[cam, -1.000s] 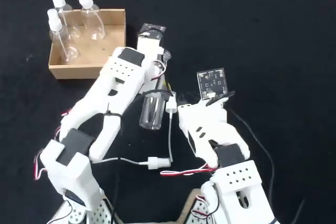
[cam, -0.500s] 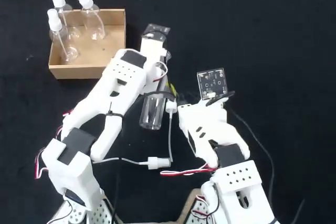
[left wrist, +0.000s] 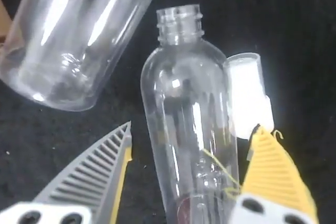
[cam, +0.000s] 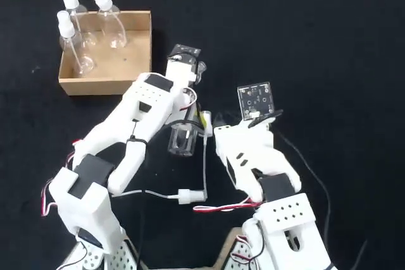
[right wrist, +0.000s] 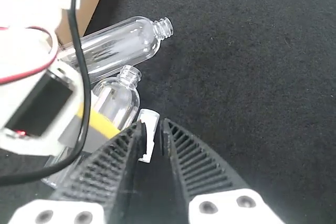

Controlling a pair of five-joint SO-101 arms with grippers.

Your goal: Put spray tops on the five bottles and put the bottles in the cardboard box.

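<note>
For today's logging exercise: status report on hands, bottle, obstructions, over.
Left hand open astride uncapped bottle. Right hand shut on nothing. Second bottle lying close alongside.

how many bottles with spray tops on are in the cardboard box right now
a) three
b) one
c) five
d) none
a: three bottles with spray tops are in the cardboard box, while two uncapped bottles lie outside it on the table.
</note>
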